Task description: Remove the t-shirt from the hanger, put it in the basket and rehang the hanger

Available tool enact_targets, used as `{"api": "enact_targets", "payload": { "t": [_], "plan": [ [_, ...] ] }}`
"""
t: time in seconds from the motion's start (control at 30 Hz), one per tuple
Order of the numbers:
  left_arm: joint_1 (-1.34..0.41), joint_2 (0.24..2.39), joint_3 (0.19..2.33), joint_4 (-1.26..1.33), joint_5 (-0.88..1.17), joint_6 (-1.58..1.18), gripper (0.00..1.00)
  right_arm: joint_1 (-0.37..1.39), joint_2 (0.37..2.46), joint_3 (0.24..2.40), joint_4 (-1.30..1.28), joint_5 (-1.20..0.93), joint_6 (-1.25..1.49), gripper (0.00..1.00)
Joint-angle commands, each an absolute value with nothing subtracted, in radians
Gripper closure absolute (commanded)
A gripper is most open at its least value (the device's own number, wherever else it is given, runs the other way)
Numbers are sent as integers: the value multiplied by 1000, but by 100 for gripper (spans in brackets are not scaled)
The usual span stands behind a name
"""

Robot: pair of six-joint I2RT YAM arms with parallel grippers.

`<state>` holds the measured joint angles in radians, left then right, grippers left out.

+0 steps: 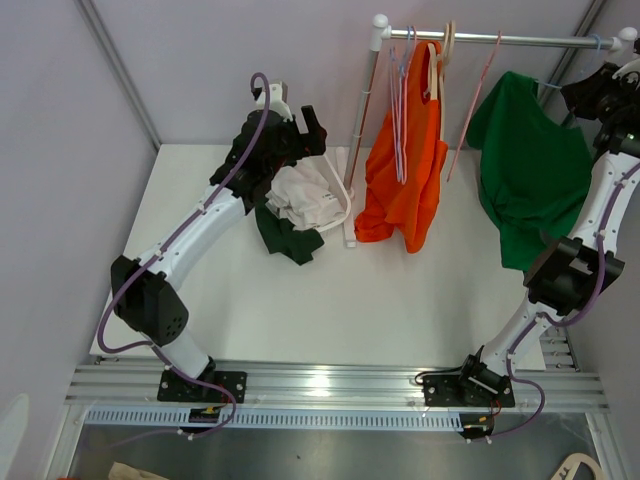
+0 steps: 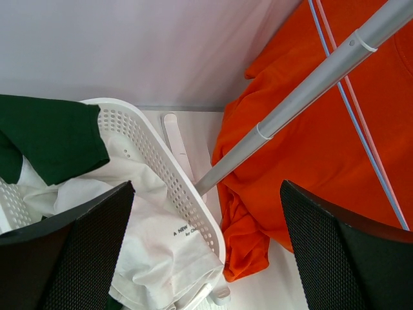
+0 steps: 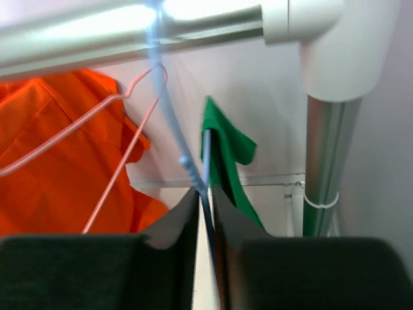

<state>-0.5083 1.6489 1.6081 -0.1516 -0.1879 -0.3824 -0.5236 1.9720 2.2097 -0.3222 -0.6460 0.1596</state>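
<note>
A green t-shirt [image 1: 530, 170] hangs on a thin blue hanger [image 3: 169, 116] at the right end of the metal rail [image 1: 500, 38]. In the right wrist view the shirt's green cloth [image 3: 226, 155] droops just behind the hanger's wire. My right gripper [image 3: 205, 197] is up at the rail, its jaws drawn together with the blue wire pinched between them. It shows in the top view too [image 1: 590, 90]. My left gripper [image 2: 206, 252] [image 1: 305, 130] stands wide open above the basket with nothing in it, just left of the rack.
An orange t-shirt [image 1: 410, 170] hangs near the rail's left end among pink hangers [image 3: 116, 174]. A white basket [image 2: 164, 168] holds a white shirt [image 2: 155, 252] and a dark green garment [image 2: 51, 135]. The rack's slanted post [image 2: 303, 87] passes beside it. The right upright [image 3: 322, 161] stands close to my right gripper.
</note>
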Motion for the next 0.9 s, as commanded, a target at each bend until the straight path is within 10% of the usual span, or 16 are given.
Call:
{"api": "enact_targets", "payload": {
  "t": [0.0, 0.1, 0.87],
  "plan": [
    [-514, 1628, 1606, -106, -186, -370, 0, -519, 1974, 2292, -301, -677, 192, 87],
    [-514, 1626, 1605, -107, -186, -368, 0, -514, 1970, 2298, -313, -669, 196, 100],
    [-522, 1462, 1539, -100, -207, -331, 1, -400, 1781, 2310, -479, -453, 213, 100]
  ]
}}
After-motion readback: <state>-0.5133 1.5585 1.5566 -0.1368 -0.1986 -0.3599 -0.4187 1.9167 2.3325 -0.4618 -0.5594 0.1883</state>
